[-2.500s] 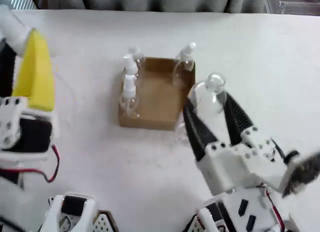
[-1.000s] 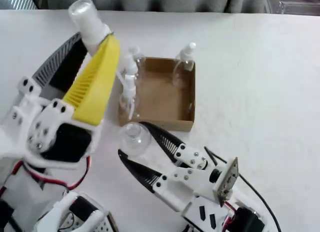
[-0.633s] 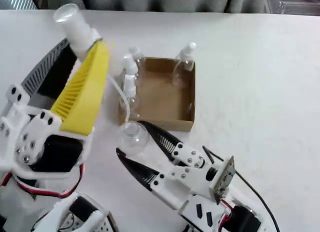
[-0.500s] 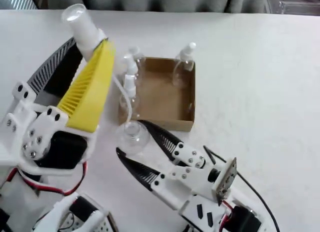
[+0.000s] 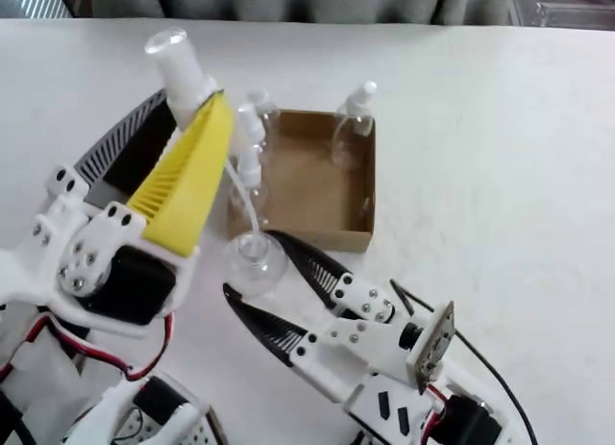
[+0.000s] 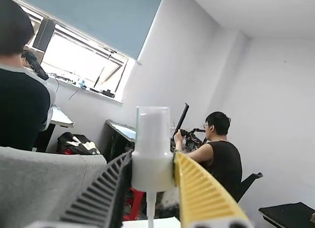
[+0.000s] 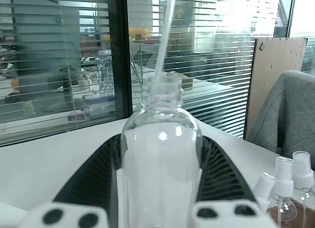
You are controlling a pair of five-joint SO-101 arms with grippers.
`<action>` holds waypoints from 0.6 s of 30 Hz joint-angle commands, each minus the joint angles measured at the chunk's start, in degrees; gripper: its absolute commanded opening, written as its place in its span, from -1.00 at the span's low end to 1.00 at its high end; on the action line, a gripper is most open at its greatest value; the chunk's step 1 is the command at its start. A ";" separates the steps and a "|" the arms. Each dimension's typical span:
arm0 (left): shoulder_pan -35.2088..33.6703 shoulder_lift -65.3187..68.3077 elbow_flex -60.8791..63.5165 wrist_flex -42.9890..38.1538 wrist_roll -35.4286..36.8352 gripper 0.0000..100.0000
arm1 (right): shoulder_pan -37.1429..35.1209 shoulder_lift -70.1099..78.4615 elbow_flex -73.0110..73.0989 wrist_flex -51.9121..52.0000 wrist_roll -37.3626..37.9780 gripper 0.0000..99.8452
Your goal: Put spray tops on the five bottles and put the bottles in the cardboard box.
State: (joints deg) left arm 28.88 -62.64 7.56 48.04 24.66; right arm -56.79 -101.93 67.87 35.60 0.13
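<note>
**Spray top being lined up over the open bottle**

The left claw [image 5: 187, 104], one finger yellow and one black, is pinching the white spray top with its clear cap [image 5: 178, 61] by the collar, the fingers closed snugly on it. It is holding the top high and tilted so that the thin translucent dip tube [image 5: 240, 200] is hanging free and pointing down toward the bottle's mouth. The right claw [image 5: 252, 263], with black fingers, is gripping the clear round plastic bottle [image 7: 158, 154] around its body, partly closed to the bottle's width. It is keeping the bottle upright on the white table [image 5: 480, 128], just in front of the brown cardboard box [image 5: 307, 235], so the open neck is facing the tube. From the right wrist view, the tube's end seems to be entering the neck. Other bottles already wearing spray tops [image 5: 354, 118] are standing along the box's edges. The top is not yet seated, and the bottle is not yet in the box.
</note>
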 commanded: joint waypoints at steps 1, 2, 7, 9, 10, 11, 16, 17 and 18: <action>0.57 -1.80 0.62 2.37 0.62 -0.96 | -0.04 0.13 -0.79 -1.45 0.70 -0.97; 0.57 -2.42 1.67 2.46 0.62 -0.96 | -0.04 0.13 -0.79 -1.45 0.70 -0.97; 4.00 -8.13 12.22 2.20 0.62 -0.96 | -0.04 0.13 -0.79 -1.45 0.62 -0.97; 6.64 -11.47 16.62 1.67 0.53 -0.96 | -0.04 -0.04 -0.79 -1.19 0.62 -0.97; 7.78 -13.14 18.64 0.70 0.53 -0.96 | -0.04 -0.13 -0.79 -1.19 0.62 -0.97; 8.75 -14.81 20.57 -0.35 0.53 -0.96 | -0.04 -0.22 -0.79 -1.10 0.62 -0.97; 8.57 -21.05 29.71 -2.29 0.18 -0.96 | -0.04 -0.31 -0.79 -1.01 0.62 -0.97; 8.48 -22.02 31.38 -2.29 0.18 -0.96 | -0.04 -0.31 -0.79 -1.01 0.62 -0.97; 8.48 -23.08 32.53 -2.29 0.18 -0.96 | -0.04 -0.31 -0.79 -1.01 0.62 -0.97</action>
State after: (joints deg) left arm 36.79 -83.38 37.54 47.25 24.57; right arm -56.79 -101.93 67.87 35.60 0.13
